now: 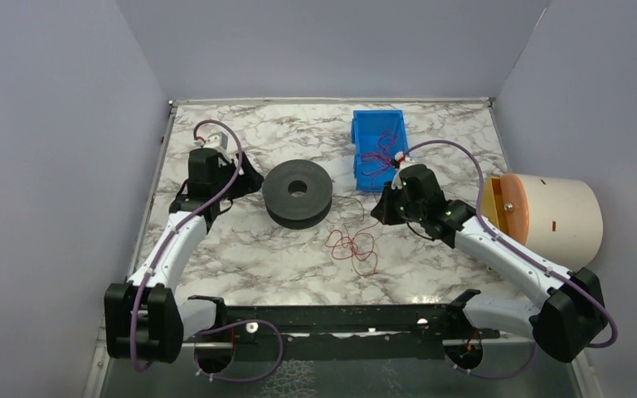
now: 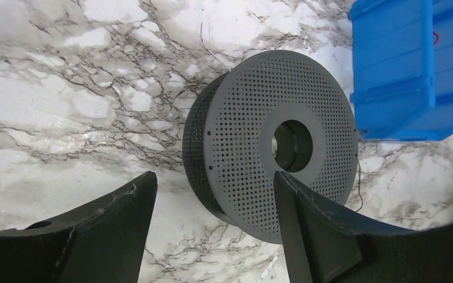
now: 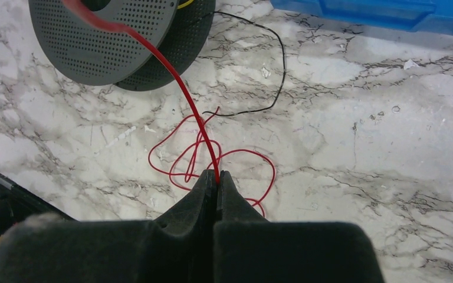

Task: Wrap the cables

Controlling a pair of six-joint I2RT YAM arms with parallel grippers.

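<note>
Clamps the red cable (image 3: pixel 177 76) between the right fingers (image 3: pixel 203 200), pressed flat together, with the strand leaving just at their tips. Rises from that pinch in one smooth arc close to the camera, only crossing in front of the grey spool (image 3: pixel 94 47), and slips out of view toward the blue bin. Leaves the rest of the red length slack, heaped in loose loops on the desk (image 1: pixel 431 265) just beyond the tips, between the spool and the right arm. Shows a thin black cable (image 3: pixel 283 59) as well, curling free from the spool's edge across the marble. Holds the left fingers (image 2: pixel 112 230) spread wide and empty at the spool's left side, facing its flange, near but apart. Further out, finds a blue bin (image 1: pixel 377 133) behind the spool with more red wire lying inside. Reads, as a judgement, as an early stage: the held red strand not yet led to the spool, some yellow wire visible around the core, and nearly all the winding left to do, with the black cable and the bin's contents to follow.
</note>
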